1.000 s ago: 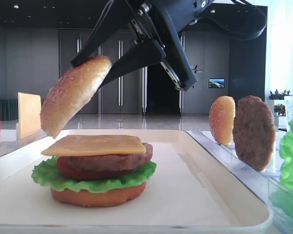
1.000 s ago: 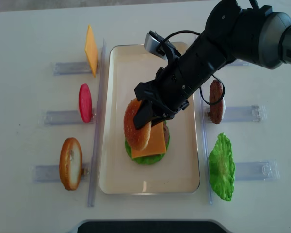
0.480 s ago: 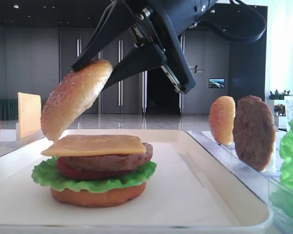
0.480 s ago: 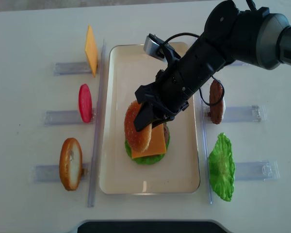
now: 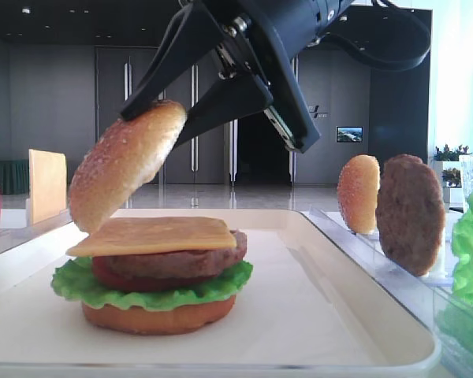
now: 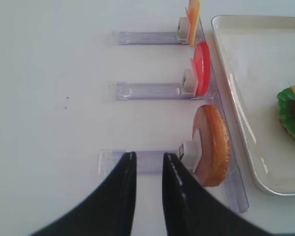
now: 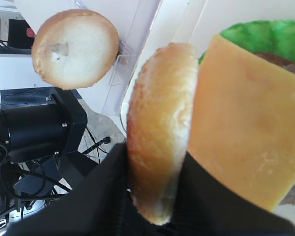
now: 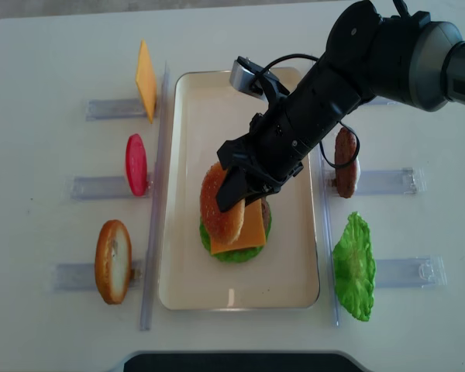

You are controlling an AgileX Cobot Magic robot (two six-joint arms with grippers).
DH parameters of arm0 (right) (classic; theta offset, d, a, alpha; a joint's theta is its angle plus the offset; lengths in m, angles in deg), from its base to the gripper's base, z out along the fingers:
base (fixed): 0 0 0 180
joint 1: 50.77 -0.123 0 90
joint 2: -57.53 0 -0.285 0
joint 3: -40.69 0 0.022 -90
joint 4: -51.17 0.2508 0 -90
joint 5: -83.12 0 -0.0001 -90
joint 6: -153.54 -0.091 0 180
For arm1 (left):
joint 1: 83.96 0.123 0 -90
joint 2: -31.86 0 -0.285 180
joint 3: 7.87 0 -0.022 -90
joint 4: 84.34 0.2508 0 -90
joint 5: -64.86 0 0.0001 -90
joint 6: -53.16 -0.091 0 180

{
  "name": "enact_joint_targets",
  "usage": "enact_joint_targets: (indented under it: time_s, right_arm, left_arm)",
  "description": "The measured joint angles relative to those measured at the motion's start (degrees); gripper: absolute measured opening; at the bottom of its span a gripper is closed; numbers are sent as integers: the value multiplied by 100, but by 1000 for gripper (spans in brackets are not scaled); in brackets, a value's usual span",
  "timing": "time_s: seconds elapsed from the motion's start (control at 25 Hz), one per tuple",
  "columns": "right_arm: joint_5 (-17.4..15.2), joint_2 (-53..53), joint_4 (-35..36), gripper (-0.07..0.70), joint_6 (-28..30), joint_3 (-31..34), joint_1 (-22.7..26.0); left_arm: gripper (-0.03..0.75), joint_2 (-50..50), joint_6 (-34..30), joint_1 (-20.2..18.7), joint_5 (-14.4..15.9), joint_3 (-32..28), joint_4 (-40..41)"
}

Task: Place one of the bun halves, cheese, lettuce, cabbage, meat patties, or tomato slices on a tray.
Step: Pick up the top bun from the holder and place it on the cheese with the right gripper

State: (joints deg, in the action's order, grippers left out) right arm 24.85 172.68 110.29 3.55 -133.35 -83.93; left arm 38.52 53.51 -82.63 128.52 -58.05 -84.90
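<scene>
1. The domed golden-brown toy bun top with pale sesame specks hangs tilted over the left edge of the stack, its low end just above the thin yellow-orange square cheese slice. I can't tell if it's touching yet.

2. Handling guess: it looks like light, stiff plastic or foam, not fragile, and the glossy crust is probably a bit slick. The black right gripper is clenched on its rim, one finger on the crust, one on the cut face. That edge pinch seems like the sensible hold for a dome; just tip it flat before letting go, or it'll slide off the cheese.

3. Under the cheese sit a rough dark brown patty, a dark red tomato slice, ruffled green lettuce and a flat orange-brown bottom bun, all on the cream-white rectangular tray.

4. Spares stand in clear plastic racks either side of the tray: another bun half, a tomato slice and a cheese slice to the left, a patty and lettuce to the right.

5. The left gripper hovers by the spare bun's rack with its fingers slightly apart, holding nothing.
</scene>
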Motion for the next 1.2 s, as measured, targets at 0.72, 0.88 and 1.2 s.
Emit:
enact_joint_targets:
  time_s: [0.72,0.88,1.2]
  right_arm:
    - [-1,0,-27,192,0,0,0]
    - [-6,0,-45,192,0,0,0]
    - [-6,0,-104,203,0,0,0]
  left_arm:
    - [140,0,0,0,0,0,0]
    - [140,0,0,0,0,0,0]
    - [140,0,0,0,0,0,0]
